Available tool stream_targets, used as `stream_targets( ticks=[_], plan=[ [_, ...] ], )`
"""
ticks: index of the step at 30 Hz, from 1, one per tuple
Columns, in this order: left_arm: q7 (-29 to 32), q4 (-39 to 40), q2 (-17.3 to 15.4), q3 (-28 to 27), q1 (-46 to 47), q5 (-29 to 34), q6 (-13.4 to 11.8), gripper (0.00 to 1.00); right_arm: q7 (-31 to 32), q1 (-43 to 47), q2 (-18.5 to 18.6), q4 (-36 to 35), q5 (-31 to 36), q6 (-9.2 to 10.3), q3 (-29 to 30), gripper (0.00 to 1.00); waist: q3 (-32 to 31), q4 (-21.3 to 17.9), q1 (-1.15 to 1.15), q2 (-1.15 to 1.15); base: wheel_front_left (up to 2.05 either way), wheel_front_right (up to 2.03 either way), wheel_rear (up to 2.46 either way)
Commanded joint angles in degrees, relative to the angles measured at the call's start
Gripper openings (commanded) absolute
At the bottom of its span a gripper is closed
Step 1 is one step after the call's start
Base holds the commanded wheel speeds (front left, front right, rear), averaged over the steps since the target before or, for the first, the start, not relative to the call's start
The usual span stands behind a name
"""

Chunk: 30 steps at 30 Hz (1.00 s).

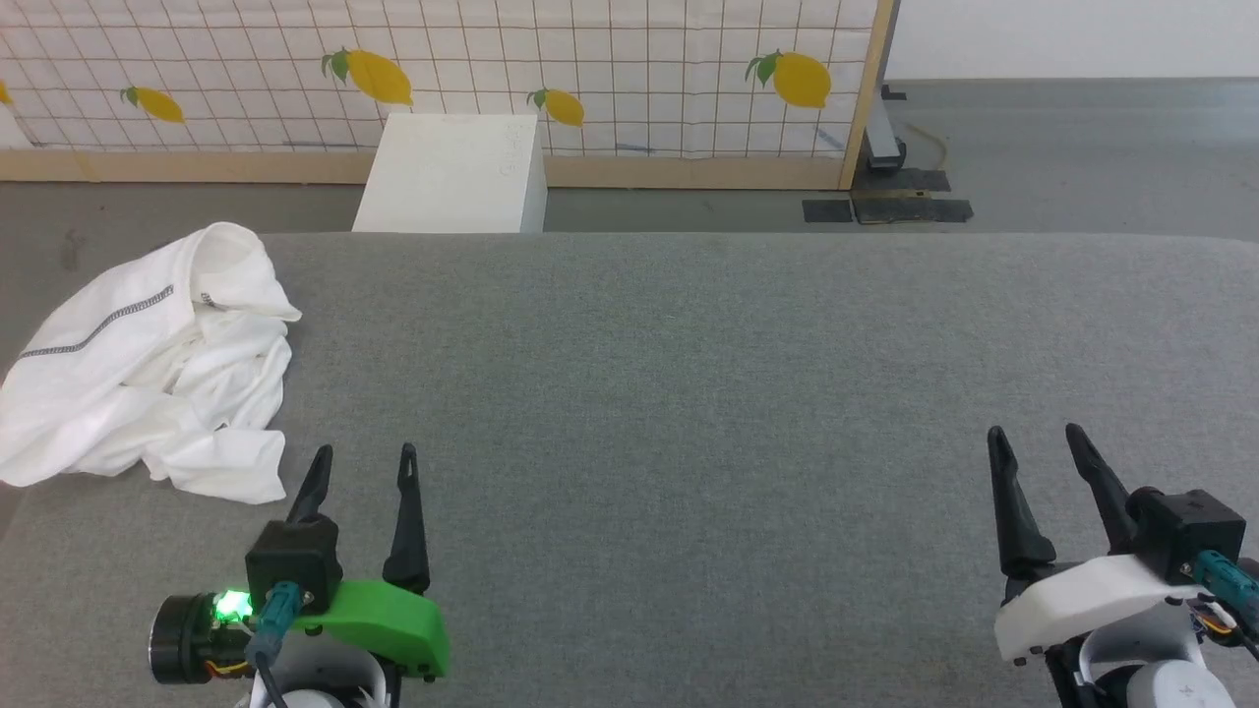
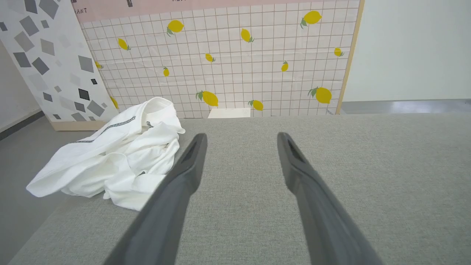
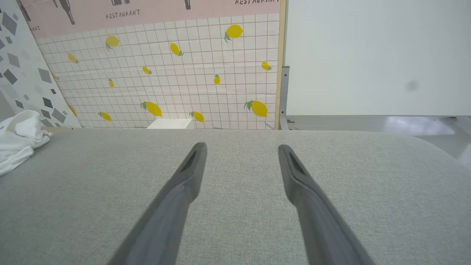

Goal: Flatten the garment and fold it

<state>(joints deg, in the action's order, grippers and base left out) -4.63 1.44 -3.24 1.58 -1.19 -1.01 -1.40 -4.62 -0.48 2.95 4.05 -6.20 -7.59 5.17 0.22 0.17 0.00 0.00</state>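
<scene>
I am seeing the garment [image 1: 148,364] lying crumpled at the far left corner of the grey table [image 1: 689,374], spilling over its left edge (zigzag seam facing up). My left gripper [image 1: 366,454] is hovering near the front edge, just beside the heap, fingers spread and holding nothing. My right gripper [image 1: 1035,433] is hovering by the front right corner, likewise spread. A white box [image 1: 452,177] is standing beyond the far edge.

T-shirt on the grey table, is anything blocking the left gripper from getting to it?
No, nothing visible is. The left gripper is open near the crumpled T-shirt, and there is just bare grey table between them. The white box stands beyond the table's far edge, out of the path.
</scene>
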Motion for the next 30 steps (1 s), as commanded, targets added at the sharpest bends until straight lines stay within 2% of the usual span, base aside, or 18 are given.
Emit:
stream_targets(
  ticks=[1,15,30],
  plan=[
    [-0.57,0.34,-0.25,0.12,-0.75,0.16,-0.48,1.0,-0.64,-0.2,-0.03,0.38,-0.58,0.03,0.31,1.0,0.03,0.07,0.0,0.0,0.0,0.0,0.0],
    [-2.22,0.97,-0.18,0.44,-1.02,-0.19,-1.6,1.0,-2.28,-0.32,-0.03,1.45,-1.39,0.04,0.56,1.0,0.47,2.15,0.0,0.0,0.0,0.0,0.0],
    [-3.99,1.37,-0.09,0.55,-2.07,-0.47,-2.46,1.0,-4.04,0.16,-0.04,3.38,-2.55,0.06,0.62,1.0,-0.5,6.88,0.0,0.0,0.0,0.0,0.0]
  ],
)
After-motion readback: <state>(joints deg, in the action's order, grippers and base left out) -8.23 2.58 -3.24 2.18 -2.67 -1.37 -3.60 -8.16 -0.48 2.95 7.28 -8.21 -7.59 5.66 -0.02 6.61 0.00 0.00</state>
